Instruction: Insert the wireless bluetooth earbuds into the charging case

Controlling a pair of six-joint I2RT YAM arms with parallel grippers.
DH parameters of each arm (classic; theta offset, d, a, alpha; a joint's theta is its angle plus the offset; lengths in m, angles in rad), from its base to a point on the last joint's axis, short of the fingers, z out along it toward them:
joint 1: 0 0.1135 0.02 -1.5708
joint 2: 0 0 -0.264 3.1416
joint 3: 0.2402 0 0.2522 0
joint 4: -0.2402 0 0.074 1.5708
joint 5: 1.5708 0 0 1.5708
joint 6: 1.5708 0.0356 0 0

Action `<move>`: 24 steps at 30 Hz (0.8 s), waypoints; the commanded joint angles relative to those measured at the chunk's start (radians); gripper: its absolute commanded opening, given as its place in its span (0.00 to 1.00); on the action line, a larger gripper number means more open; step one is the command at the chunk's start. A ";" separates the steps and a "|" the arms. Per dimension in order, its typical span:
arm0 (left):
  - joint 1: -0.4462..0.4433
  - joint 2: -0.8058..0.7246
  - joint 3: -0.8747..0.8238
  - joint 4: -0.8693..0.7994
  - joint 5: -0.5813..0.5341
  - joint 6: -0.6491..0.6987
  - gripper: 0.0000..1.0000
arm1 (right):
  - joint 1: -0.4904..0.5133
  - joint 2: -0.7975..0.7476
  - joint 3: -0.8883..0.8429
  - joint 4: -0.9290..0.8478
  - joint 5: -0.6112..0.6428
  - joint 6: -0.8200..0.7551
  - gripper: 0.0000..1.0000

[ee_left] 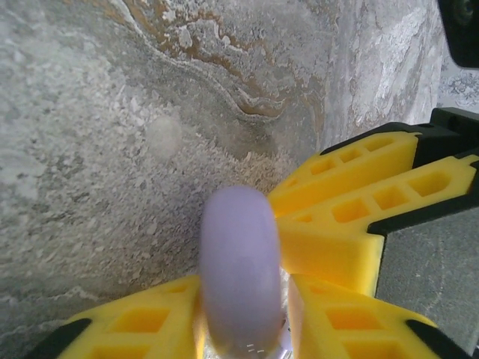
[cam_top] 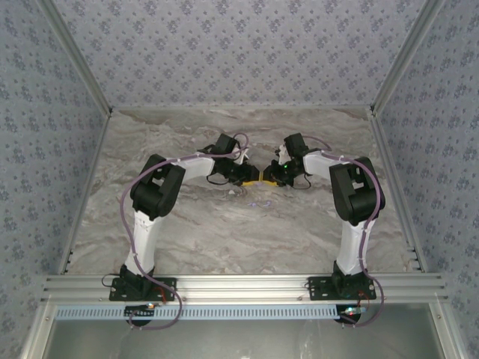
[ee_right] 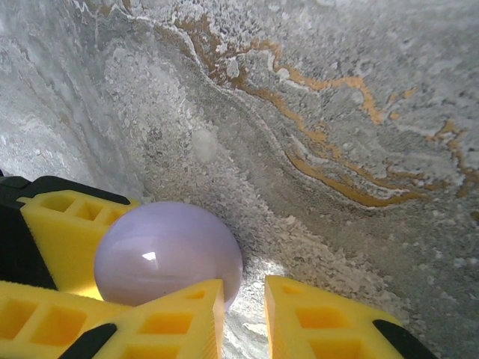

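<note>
Mid worktop [cam_top: 224,232]: the lilac charging case [ee_left: 239,262], between the left jaws.
Top view: left arm [cam_top: 153,196] from 7 o'clock and right arm [cam_top: 358,193] from 5 o'clock meet tip to tip. Left wrist: at 6 o'clock, left jaws are closing on the case edge-on; right jaws touch it from 3 o'clock. Right wrist: case at 8 o'clock; right jaws slightly apart, empty.

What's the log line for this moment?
left gripper: closing on lilac case | right gripper: open, beside the case | location: middle of table
</note>
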 commanded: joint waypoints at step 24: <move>0.015 -0.651 -0.440 0.262 -0.085 0.129 0.24 | -0.040 -0.575 -0.184 -0.049 -0.049 -0.159 0.41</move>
